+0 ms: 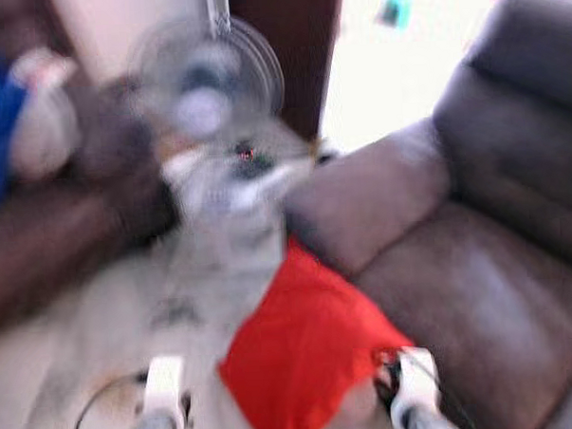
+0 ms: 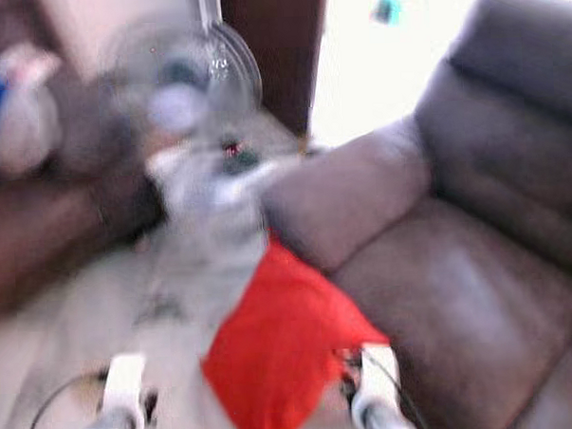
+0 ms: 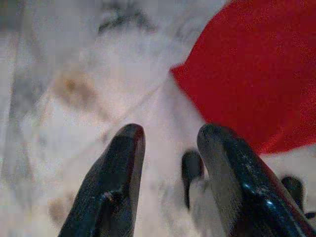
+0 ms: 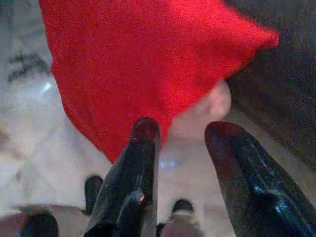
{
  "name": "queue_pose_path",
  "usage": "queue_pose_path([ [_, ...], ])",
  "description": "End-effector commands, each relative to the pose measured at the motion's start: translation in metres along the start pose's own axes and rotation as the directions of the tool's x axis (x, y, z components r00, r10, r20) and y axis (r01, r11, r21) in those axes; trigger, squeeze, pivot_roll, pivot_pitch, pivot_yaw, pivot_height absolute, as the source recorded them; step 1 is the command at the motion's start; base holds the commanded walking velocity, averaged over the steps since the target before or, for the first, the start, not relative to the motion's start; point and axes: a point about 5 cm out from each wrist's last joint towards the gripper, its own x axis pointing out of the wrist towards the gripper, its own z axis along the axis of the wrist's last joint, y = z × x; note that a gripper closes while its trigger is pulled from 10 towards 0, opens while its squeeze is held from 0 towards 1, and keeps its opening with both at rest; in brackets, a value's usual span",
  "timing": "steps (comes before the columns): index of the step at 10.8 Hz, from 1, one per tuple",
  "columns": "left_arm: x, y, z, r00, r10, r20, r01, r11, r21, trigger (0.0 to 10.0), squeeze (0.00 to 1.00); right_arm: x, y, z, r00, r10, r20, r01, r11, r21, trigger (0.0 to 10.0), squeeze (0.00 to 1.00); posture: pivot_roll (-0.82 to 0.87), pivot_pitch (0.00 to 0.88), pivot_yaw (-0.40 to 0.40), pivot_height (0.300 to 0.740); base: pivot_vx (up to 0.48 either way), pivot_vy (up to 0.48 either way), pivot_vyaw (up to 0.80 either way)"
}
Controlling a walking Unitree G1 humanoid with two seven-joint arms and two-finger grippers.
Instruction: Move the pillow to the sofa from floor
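The right gripper hangs with its two black fingers spread apart and nothing between them, its tips just short of the lower edge of the red pillow. The left gripper is likewise spread and empty, pointing at bare floor with the pillow off to its inner side. From the head views, which are blurred, the pillow lies on the pale floor, leaning against or touching the front of the grey sofa; a corner of it reaches toward the sofa's armrest, though whether it rests on it I cannot tell. The step in hand looks like the approach for the pick-up, and the task is hardly begun, since the pillow is not yet held. To do it well, the robot should probably settle before reaching, then bring both grippers in at opposite edges of the pillow, or pinch a good fold of cloth near a corner with the right one; a shallow bite on soft fabric is likely to slip. A fan stands behind the pillow, so the lift is best swung toward the sofa seat, away from it.
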Motion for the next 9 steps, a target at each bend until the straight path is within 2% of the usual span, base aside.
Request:
queue_pose_path([
  [1,0.0003,-0.0084,0.0008,1.000,-0.022,0.000,0.022,1.000,0.000,10.0,0.00,-0.0049,-0.0140,-0.0118,0.999,-0.039,-0.037,0.039,0.999,-0.007,10.0,0.00,0.02,0.065,-0.049,0.740,0.319,0.000,0.00],
  [2,0.0003,-0.0085,0.0008,1.000,-0.023,0.003,0.023,1.000,0.000,10.0,0.00,-0.0051,-0.0135,-0.0126,0.999,-0.034,-0.040,0.033,0.999,-0.021,10.0,0.00,0.02,0.064,-0.049,0.740,0.277,0.000,0.62],
  [4,0.0002,-0.0088,0.0012,1.000,-0.028,0.010,0.028,1.000,-0.005,10.0,0.00,-0.0053,-0.0125,-0.0140,0.999,-0.030,-0.042,0.029,0.999,-0.016,10.0,0.00,0.02,0.061,-0.050,0.740,0.000,0.000,0.80],
  [6,0.0003,-0.0096,0.0014,1.000,-0.030,0.008,0.030,1.000,-0.004,10.0,0.00,-0.0054,-0.0135,-0.0134,0.999,-0.036,-0.034,0.037,0.999,0.016,10.0,0.00,0.02,0.058,-0.051,0.740,0.000,0.000,0.00],
  [9,0.0003,-0.0101,0.0013,0.999,-0.035,0.007,0.035,0.999,-0.005,10.0,0.00,-0.0046,-0.0131,-0.0109,0.999,-0.035,-0.030,0.035,0.999,0.017,10.0,0.00,0.02,0.058,-0.053,0.740,0.000,0.000,0.00],
])
